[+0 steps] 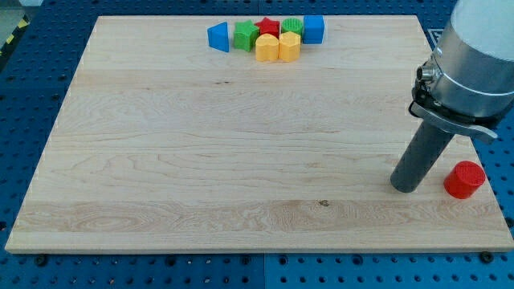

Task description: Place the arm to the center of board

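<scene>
1. Tip: my tip point(405, 187) rests on the wooden board point(201, 160) near its right edge, toward the near side; it is a bare rod, holding nothing.
2. Red cylinder point(465, 179) sits just right of it.
3. Far edge, clustered: blue triangular block point(218, 36), green star point(245, 35), red star point(267, 28), two yellow blocks point(278, 47), green round block point(293, 26), blue cube point(314, 29).

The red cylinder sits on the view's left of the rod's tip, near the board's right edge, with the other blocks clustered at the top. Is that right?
Not quite. The camera view shows the red cylinder on the view's right of my tip, not its left. The rest holds: it lies near the board's right edge, and the other blocks are clustered at the view's top.
</scene>
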`<state>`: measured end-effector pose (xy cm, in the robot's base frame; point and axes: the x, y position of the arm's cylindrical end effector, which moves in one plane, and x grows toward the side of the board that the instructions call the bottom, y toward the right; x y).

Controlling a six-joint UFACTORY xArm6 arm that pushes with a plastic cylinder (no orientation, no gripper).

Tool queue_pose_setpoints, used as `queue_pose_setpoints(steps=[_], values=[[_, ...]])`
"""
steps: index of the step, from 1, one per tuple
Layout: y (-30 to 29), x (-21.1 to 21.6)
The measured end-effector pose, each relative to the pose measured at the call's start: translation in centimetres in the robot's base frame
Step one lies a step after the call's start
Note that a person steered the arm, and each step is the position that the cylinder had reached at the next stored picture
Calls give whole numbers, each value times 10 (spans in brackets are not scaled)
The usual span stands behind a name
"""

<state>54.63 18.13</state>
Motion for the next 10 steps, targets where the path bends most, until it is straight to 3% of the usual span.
queue_pose_setpoints(steps=[4, 9, 10], values=[[-57, -70], [-85, -76], [-120, -95]])
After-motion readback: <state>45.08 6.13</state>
